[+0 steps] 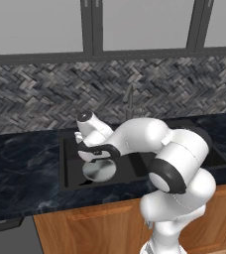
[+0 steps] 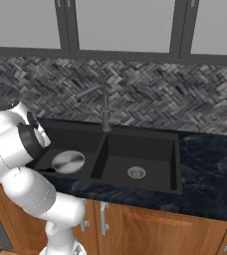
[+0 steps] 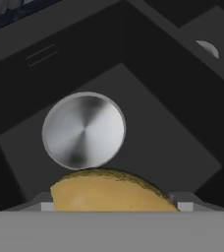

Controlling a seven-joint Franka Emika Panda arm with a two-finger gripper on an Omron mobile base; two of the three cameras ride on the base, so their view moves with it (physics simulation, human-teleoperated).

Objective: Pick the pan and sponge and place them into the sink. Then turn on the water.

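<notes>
The yellow sponge (image 3: 109, 192) sits between my two finger tips, and my gripper (image 3: 114, 204) is shut on it. It hangs just above the left basin of the black sink (image 2: 172, 164). The round grey pan (image 3: 83, 130) lies flat on that basin's floor, right below and slightly ahead of the sponge. In the base views the pan (image 1: 99, 171) (image 2: 68, 162) shows under my hand, and the gripper (image 1: 93, 157) reaches down into the sink (image 1: 64, 163). The water is not running.
A slim grey faucet (image 2: 104, 107) (image 1: 130, 99) rises behind the divider between the basins. The right basin holds a round silver drain (image 2: 136, 172) (image 3: 208, 47). Dark marble counter (image 1: 21, 163) surrounds the sink, with a herringbone tile wall behind.
</notes>
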